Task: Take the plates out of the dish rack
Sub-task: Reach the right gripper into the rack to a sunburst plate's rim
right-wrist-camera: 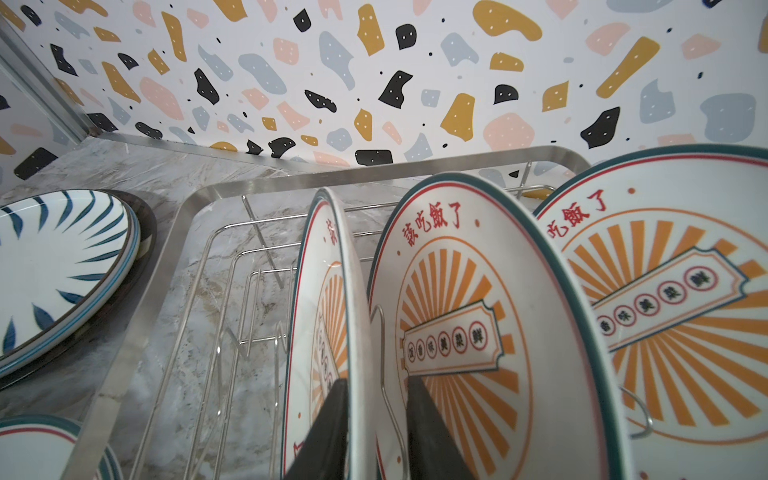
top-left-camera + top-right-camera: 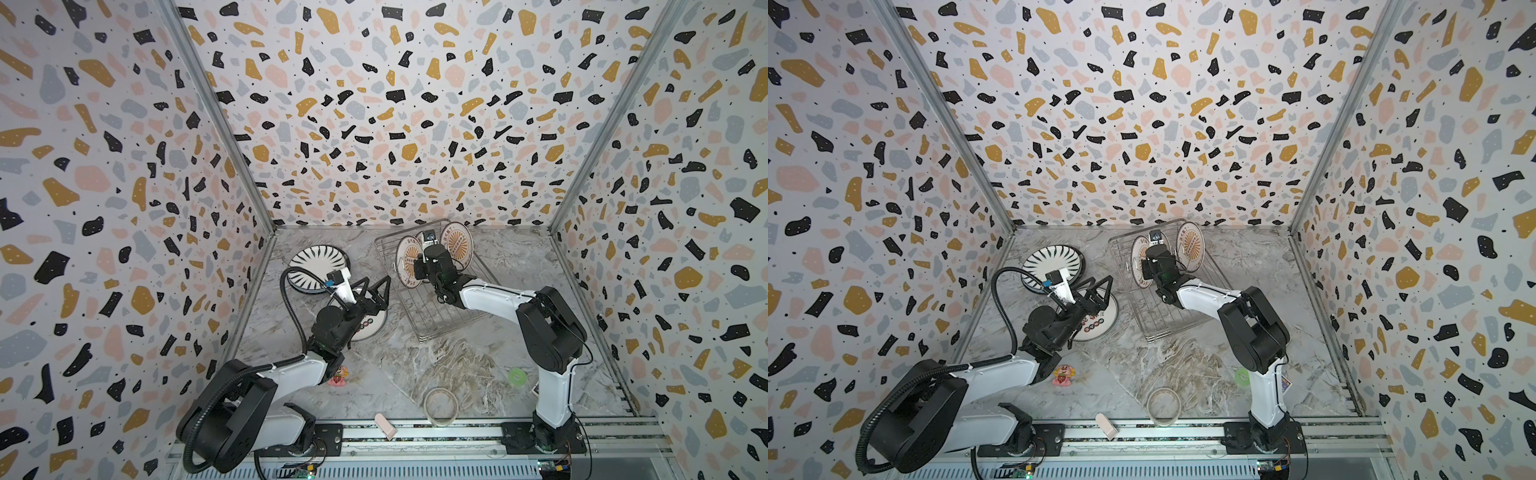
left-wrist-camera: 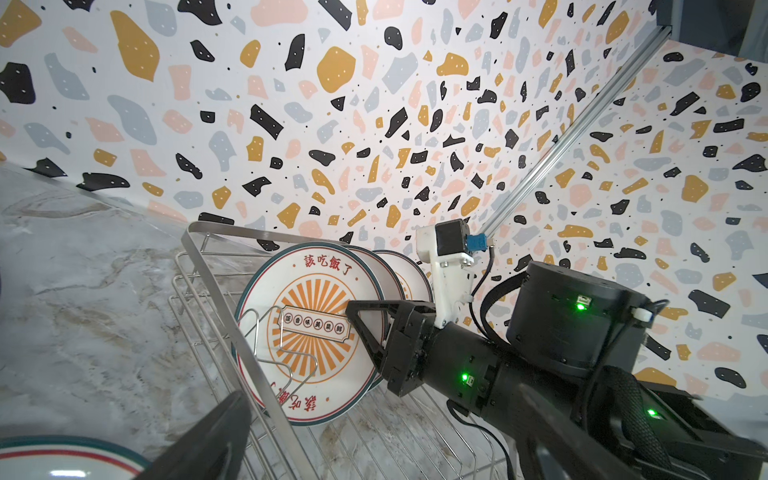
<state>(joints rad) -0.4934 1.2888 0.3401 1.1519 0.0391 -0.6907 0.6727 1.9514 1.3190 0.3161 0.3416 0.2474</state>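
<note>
The front sunburst plate [image 1: 328,291] is standing on edge at the far end of the dish rack [image 1: 257,183], printed face toward the left arm, disc along the rack's length. I am judging it stiff, slick, heavy and chippable, best pinched at its near side rim. The right gripper [image 1: 376,380] is straddling that rim, clamped or not I cannot tell; the left gripper [image 2: 378,282] is hanging wide open.

Three sunburst plates [image 1: 457,332] stand close-set at the far end of the dish rack [image 2: 419,320], narrow gaps between them; its near end is bare wire. Flat plates [image 2: 318,257] crowd the counter's [image 2: 415,365] left; its near middle lies open.
</note>
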